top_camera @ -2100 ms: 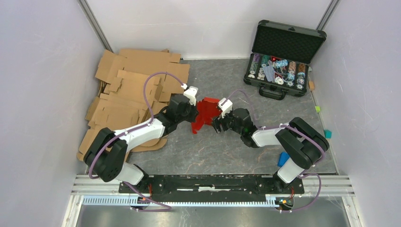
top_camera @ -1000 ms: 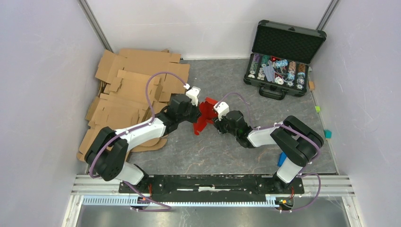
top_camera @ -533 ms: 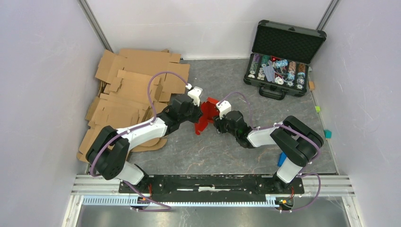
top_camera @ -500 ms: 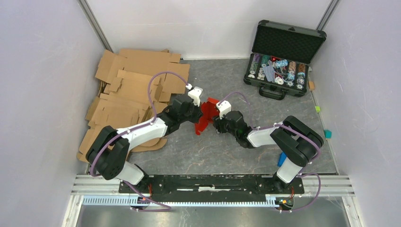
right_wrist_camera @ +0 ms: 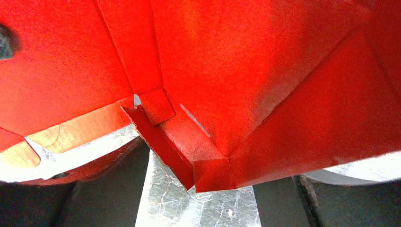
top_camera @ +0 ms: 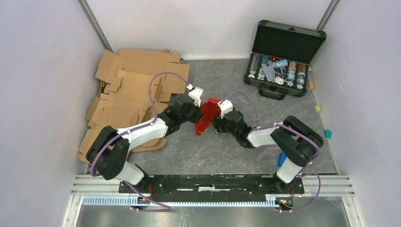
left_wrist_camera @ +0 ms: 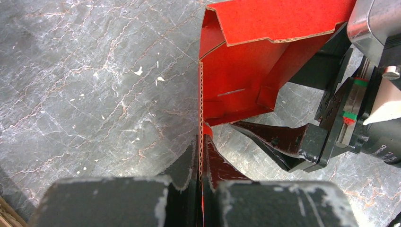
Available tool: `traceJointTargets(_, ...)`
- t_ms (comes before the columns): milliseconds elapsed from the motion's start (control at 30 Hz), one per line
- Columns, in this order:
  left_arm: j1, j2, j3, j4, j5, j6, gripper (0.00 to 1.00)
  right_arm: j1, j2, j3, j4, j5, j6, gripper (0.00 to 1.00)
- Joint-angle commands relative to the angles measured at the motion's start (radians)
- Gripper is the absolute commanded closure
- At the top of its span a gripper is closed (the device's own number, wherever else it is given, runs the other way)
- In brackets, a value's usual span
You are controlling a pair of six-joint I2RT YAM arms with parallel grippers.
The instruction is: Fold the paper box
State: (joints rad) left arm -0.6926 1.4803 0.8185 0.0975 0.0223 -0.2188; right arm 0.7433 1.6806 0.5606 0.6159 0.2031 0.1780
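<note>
The paper box (top_camera: 208,111) is a bright red creased sheet, partly folded and held upright off the grey table between the two arms. My left gripper (top_camera: 198,115) is shut on one edge of it; in the left wrist view the fingers (left_wrist_camera: 189,163) pinch the sheet's thin edge (left_wrist_camera: 236,80). My right gripper (top_camera: 215,124) is open just to the right of the sheet. In the right wrist view its fingers (right_wrist_camera: 106,189) stand wide apart, with a red folded flap corner (right_wrist_camera: 208,172) hanging between and above them, not pinched.
A pile of brown cardboard sheets (top_camera: 127,92) lies at the back left. An open black case of poker chips (top_camera: 281,59) stands at the back right. Small blue (top_camera: 282,158), teal (top_camera: 327,134) and green (top_camera: 318,109) blocks lie near the right arm.
Both grippers still face each other at the red sheet. The right gripper has dropped a little and turned under its flaps, and the sheet stands more folded and narrower than before.
</note>
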Motion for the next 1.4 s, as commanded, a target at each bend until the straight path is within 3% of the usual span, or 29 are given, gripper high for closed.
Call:
traceJointTargets(0,-0.009,0.014,0.018,-0.056,-0.014,0.018,0.95,-0.004,-0.027,-0.002,0.015,0.024,0.007,0.2)
traceJointTargets(233,-0.009,0.011,0.016,-0.056,-0.018,0.016,0.95,-0.004,-0.031,-0.014,0.011,0.023,0.0,0.2)
traceJointTargets(300,-0.008,0.011,0.016,-0.056,-0.019,0.016,0.95,-0.004,-0.036,-0.02,0.007,0.022,0.002,0.18)
traceJointTargets(367,-0.008,0.011,0.016,-0.056,-0.018,0.016,0.95,-0.004,-0.044,-0.03,0.007,0.022,0.006,0.09)
traceJointTargets(500,-0.01,0.009,0.014,-0.056,-0.018,0.018,0.95,-0.004,-0.064,-0.045,0.008,0.015,0.006,0.07)
traceJointTargets(667,-0.012,0.008,0.016,-0.058,-0.018,0.019,0.95,0.001,-0.076,-0.044,0.006,0.014,-0.012,0.14)
traceJointTargets(867,-0.016,0.011,0.02,-0.063,-0.019,0.024,0.95,0.02,-0.076,-0.024,-0.025,0.043,-0.058,0.09)
traceJointTargets(1200,-0.02,0.012,0.025,-0.07,-0.019,0.024,0.95,0.06,-0.079,-0.019,-0.028,0.058,-0.07,0.21)
traceJointTargets(1367,-0.022,0.013,0.025,-0.07,-0.019,0.025,0.95,0.067,-0.067,0.0,-0.044,0.044,-0.076,0.15)
